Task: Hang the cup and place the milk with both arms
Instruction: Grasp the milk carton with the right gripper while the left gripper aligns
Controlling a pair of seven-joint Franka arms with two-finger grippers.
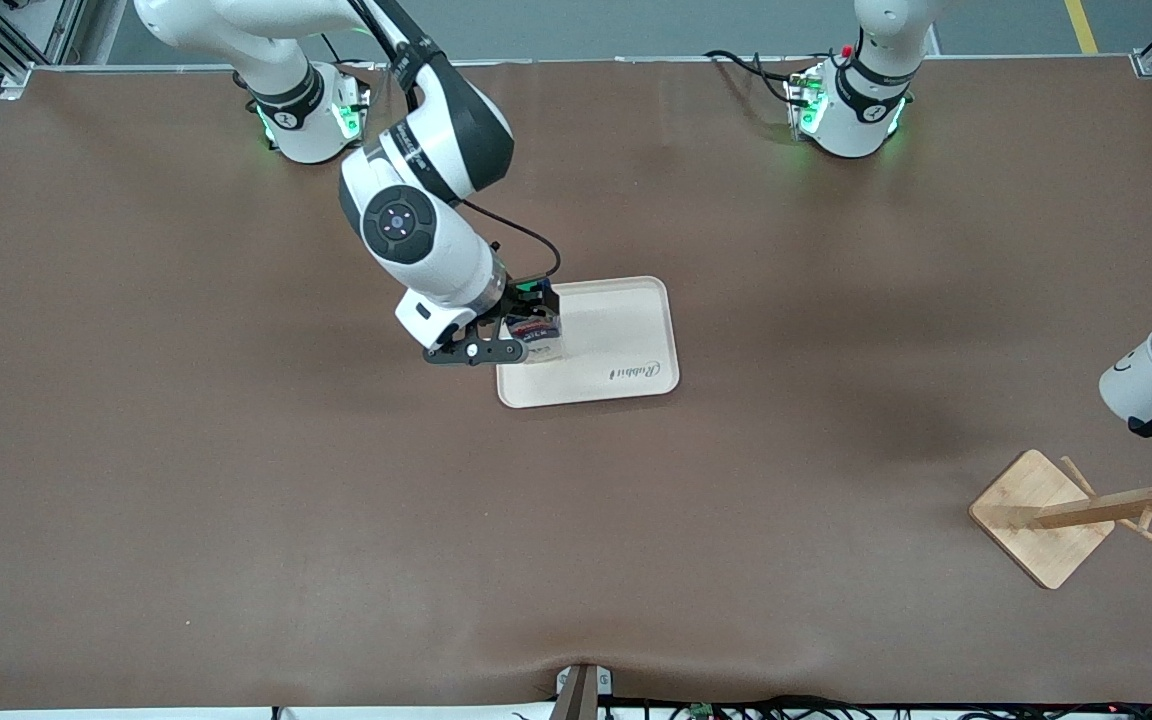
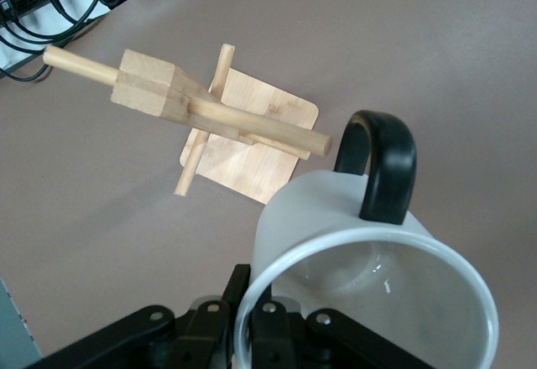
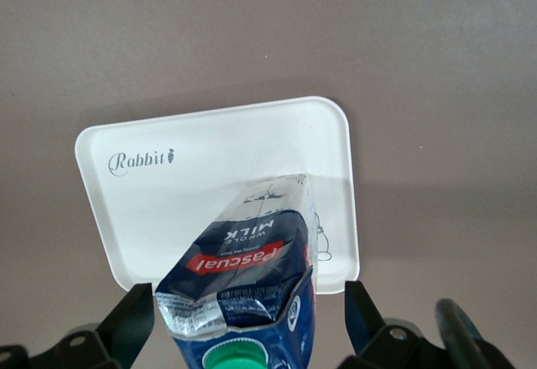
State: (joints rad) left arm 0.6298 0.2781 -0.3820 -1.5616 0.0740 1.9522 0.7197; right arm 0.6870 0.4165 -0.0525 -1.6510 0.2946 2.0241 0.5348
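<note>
Only the left gripper is loaded: the right gripper (image 1: 526,325) is open around the milk (image 1: 534,330) near its green cap, over the tray (image 1: 626,345) at mid-table, the carton's base at the tray's surface. The left gripper (image 2: 252,335) clamps the rim of the cup (image 2: 369,268), tilted above the wooden rack (image 1: 1086,505) at the left arm's end, handle toward a peg.

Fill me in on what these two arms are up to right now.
Only the left arm holds a thing. The right tool is open around the milk, which stands on the cream tray, at the edge toward the right arm's end. The left tool holds the cup by its rim, up in the air above the wooden rack, handle toward a peg; it is not hung yet.
</note>
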